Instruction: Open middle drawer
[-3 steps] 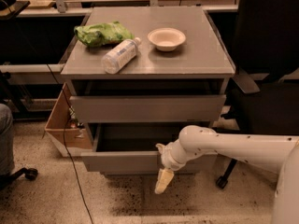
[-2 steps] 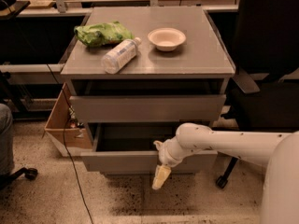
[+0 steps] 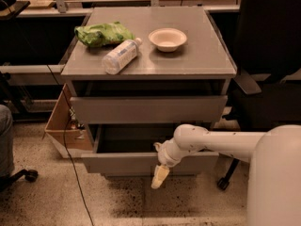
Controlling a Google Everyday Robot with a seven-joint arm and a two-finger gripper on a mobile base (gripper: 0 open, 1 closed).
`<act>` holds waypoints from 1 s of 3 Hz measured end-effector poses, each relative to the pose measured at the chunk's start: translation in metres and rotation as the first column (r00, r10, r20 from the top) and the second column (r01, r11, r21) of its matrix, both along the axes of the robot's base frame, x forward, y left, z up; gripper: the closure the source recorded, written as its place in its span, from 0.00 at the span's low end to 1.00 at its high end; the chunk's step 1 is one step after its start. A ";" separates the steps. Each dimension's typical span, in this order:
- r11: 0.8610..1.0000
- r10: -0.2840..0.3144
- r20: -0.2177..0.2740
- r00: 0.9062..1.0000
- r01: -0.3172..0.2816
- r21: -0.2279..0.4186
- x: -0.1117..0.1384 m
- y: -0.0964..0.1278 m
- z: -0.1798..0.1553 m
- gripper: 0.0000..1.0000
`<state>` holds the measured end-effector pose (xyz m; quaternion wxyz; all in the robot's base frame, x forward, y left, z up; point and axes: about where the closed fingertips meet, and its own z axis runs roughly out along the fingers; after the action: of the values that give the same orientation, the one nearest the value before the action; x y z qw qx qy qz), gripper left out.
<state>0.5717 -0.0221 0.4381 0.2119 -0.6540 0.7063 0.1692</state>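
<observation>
I find the middle drawer (image 3: 117,163) open as before. The gripper (image 3: 159,177), low centre at its front, has edged left; I cannot tell its grip.

The white arm (image 3: 230,142) is reaching leftward from the base (image 3: 277,182) at lower right, with its forearm running nearly level. The wrist (image 3: 171,152) is bending downward at the arm's left end. The gripper (image 3: 160,177) is hanging directly below the wrist, pointing down and slightly left, level with the open drawer's front.
</observation>
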 end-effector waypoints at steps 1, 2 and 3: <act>1.000 0.001 -0.005 1.000 -0.001 -0.001 -0.001 0.000 -0.003 0.27; 1.000 -0.004 -0.039 0.999 0.004 0.000 -0.025 -0.005 -0.008 0.58; 1.000 -0.004 -0.039 0.999 0.004 0.000 -0.025 -0.005 -0.002 0.68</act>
<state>0.5470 -0.0274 0.4359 0.1985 -0.6492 0.7115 0.1815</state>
